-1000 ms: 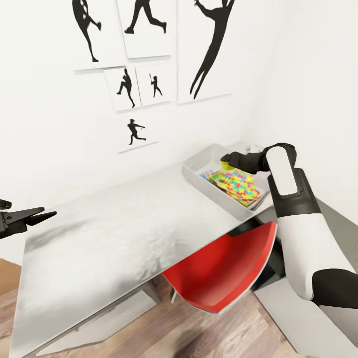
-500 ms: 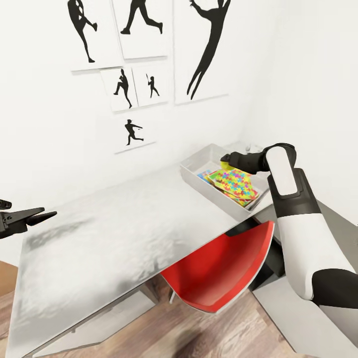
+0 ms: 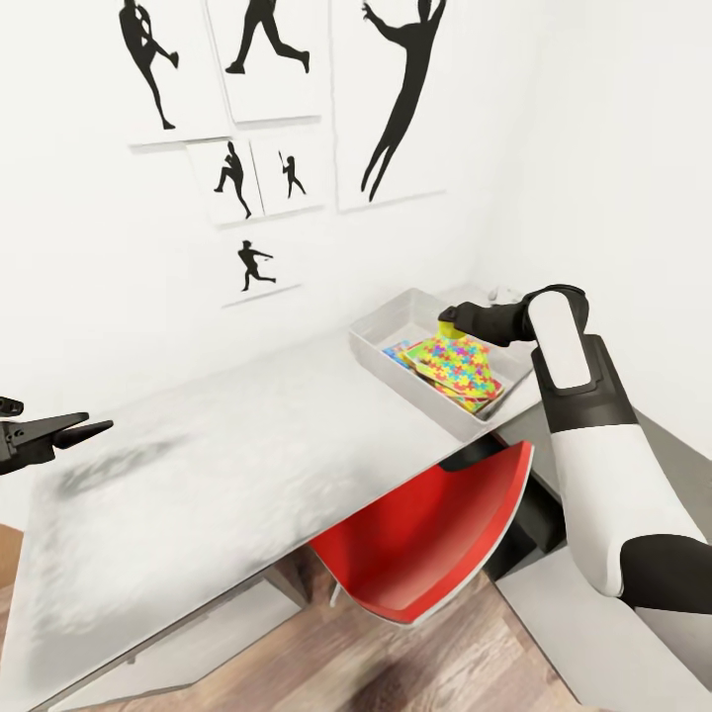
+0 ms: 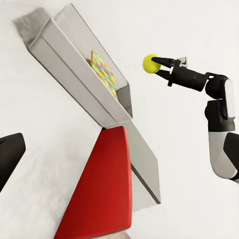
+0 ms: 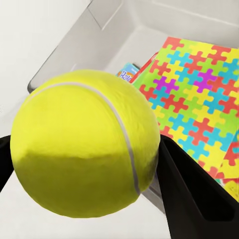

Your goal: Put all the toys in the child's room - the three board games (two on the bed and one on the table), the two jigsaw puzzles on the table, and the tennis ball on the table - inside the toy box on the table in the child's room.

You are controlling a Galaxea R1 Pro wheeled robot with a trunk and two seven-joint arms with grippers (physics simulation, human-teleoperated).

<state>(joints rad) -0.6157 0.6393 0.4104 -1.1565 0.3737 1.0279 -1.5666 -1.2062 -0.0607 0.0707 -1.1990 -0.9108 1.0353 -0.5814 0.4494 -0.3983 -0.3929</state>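
Observation:
The tennis ball (image 3: 447,318) is yellow-green and my right gripper (image 3: 451,320) is shut on it, holding it just above the toy box (image 3: 388,368) at the table's (image 3: 227,465) far right end. Two jigsaw puzzles (image 3: 457,367) lie stacked in the box, with a blue game box corner (image 5: 128,73) peeking from under them. In the right wrist view the ball (image 5: 84,149) hangs over the puzzles (image 5: 199,99) and the box wall (image 5: 64,55). The left wrist view shows the ball (image 4: 149,63) in the right gripper (image 4: 157,63) beside the box (image 4: 74,64). My left gripper (image 3: 74,432) hovers open at the table's left end.
A red chair (image 3: 435,534) is tucked under the table below the toy box. Black sports-silhouette pictures (image 3: 396,99) hang on the white wall behind the table. A white wall closes the corner right of the box. Wood floor (image 3: 415,672) shows in front.
The whole picture has slid a little left, so the camera has turned. Both arms keep their pose, and the ball stays gripped over the toy box.

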